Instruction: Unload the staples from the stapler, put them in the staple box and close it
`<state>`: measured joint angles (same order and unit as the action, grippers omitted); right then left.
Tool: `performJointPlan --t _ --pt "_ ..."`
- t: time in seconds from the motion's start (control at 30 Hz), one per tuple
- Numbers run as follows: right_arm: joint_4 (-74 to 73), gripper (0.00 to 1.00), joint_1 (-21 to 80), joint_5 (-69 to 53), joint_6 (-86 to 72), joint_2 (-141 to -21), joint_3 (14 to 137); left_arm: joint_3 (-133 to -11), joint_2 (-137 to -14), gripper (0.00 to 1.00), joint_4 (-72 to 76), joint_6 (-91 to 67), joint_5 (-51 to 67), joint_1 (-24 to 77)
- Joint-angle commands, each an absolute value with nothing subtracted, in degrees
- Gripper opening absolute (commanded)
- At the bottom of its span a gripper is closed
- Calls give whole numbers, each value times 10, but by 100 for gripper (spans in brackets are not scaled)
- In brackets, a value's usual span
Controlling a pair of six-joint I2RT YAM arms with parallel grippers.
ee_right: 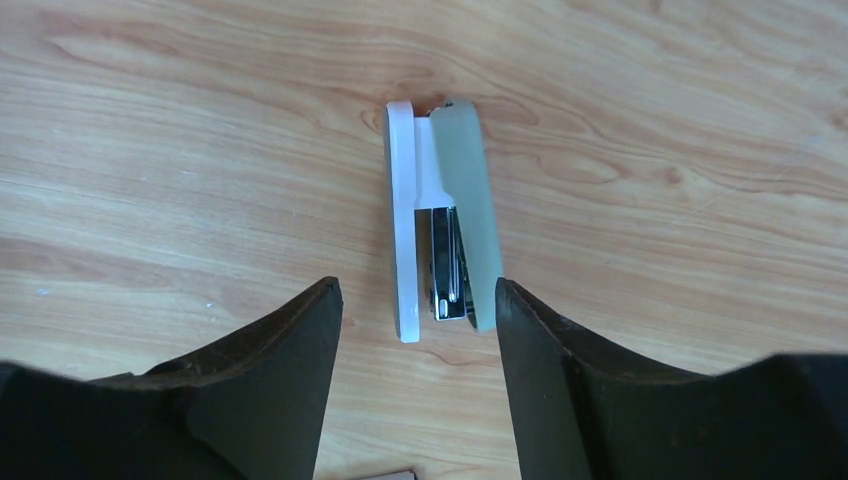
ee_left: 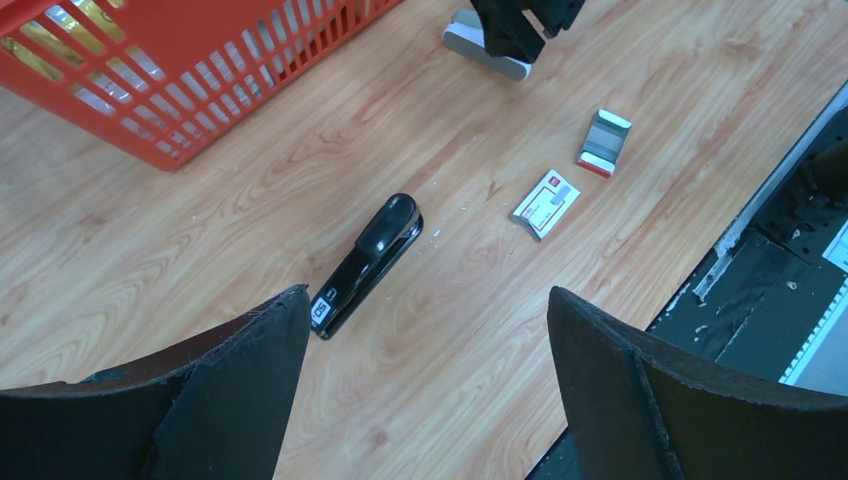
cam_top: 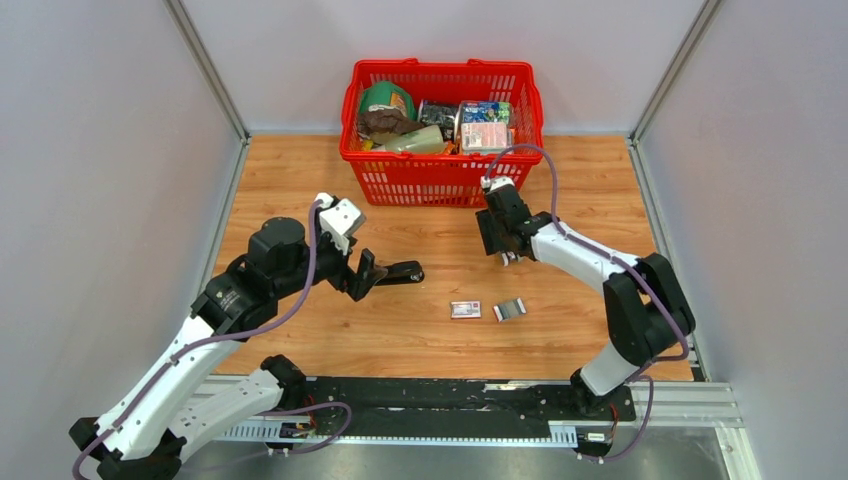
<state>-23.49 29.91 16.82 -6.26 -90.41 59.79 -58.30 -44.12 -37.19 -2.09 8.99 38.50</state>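
Observation:
The black stapler lies closed on the wooden table, also in the left wrist view. My left gripper is open and empty, just left of the stapler's end; in its own view the stapler's labelled end sits by the left finger. My right gripper is open and empty over a white and grey stapler lying on its side with its metal staple channel showing. That stapler also shows in the left wrist view.
A red basket full of groceries stands at the back. A small labelled box and a grey and red staple holder lie in front of the right arm, also in the left wrist view: box, holder.

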Motion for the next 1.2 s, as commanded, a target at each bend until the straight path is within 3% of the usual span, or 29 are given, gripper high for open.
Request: performJointPlan --t 0.0,0.27,0.63,0.93,1.17 --pt "-231 60 299 170 -80 -940 614 -577 -439 95 -350 -10 101 386" --pt "-229 44 298 148 -86 -974 622 -568 -440 95 -344 -4 100 386" --pt "-227 30 298 130 -91 -1002 628 -562 -441 95 -342 -1 94 386" --pt "-245 1 300 156 -87 -986 632 -560 -443 95 -342 -2 91 386" --pt "-291 0 351 174 -57 -908 633 -567 -446 95 -345 -9 93 386"
